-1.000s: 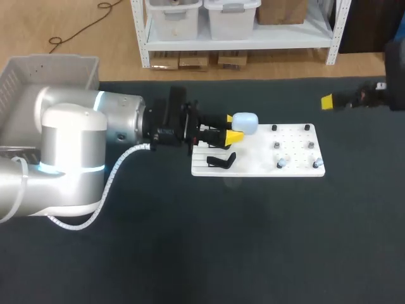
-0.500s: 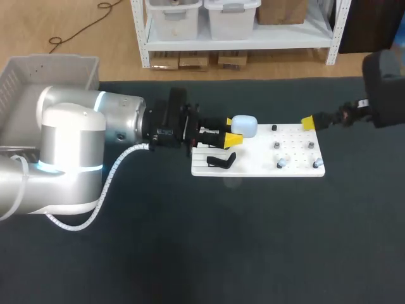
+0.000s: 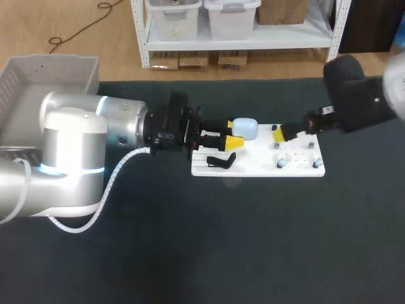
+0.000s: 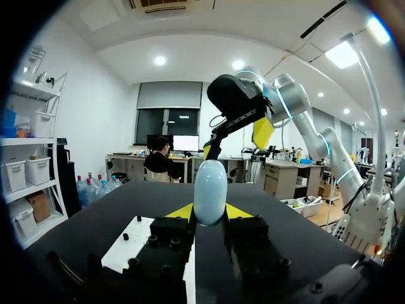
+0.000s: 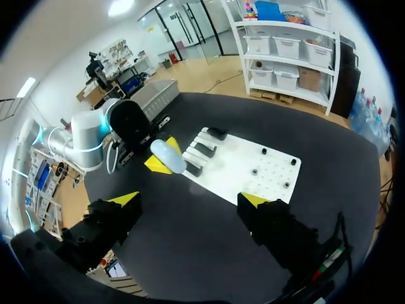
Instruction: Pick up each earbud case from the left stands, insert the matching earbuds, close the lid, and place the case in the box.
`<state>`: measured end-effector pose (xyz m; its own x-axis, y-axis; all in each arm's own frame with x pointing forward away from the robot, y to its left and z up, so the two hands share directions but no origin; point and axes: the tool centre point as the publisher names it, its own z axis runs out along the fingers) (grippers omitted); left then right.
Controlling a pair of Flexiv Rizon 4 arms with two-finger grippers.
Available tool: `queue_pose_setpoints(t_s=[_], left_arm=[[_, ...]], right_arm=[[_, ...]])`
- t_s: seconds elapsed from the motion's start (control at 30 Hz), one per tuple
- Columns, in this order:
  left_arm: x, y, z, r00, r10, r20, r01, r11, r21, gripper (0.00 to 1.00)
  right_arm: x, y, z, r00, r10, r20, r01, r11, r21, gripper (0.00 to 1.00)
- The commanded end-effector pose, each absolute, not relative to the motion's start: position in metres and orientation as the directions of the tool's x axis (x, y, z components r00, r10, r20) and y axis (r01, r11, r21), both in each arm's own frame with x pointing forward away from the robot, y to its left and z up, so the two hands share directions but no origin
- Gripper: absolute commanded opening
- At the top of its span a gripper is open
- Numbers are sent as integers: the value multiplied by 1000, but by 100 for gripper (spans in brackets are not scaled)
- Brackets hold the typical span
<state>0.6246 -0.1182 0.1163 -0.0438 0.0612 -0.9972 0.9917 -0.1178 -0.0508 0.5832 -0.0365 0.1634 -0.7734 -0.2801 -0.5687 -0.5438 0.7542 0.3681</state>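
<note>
The left gripper [image 3: 232,133] is pinching the pale blue earbud case [image 3: 245,128] by its sides over the left end of the white board [image 3: 297,166], the right gripper [image 5: 190,199] is hovering spread wide, and that light, rigid, slick-looking shell is likely wanting a firm flank grip.

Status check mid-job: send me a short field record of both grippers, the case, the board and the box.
left gripper: shut on the light blue earbud case at the white board's left end
case state: looks closed
right gripper: open, above the board's right half
earbuds: on pegs at the board's right end
box: grey, at the far left, beside my left arm
</note>
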Motion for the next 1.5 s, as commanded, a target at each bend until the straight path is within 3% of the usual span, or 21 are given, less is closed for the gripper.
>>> queue_pose_setpoints(t_s=[0.03, 0.37, 1.5], left_arm=[[625, -118, 115, -42, 58, -997, 992, -118, -49, 0], [625, -118, 115, -42, 58, -997, 992, -118, -49, 0], [625, -118, 115, -42, 58, -997, 992, -118, -49, 0]], right_arm=[[587, -21, 158, -778, -296, -554, -538, 769, 345, 100], [591, 3, 148, -779, -339, -527, -560, 754, 342, 100], [615, 5, 133, -808, -326, -490, -523, 779, 346, 100]])
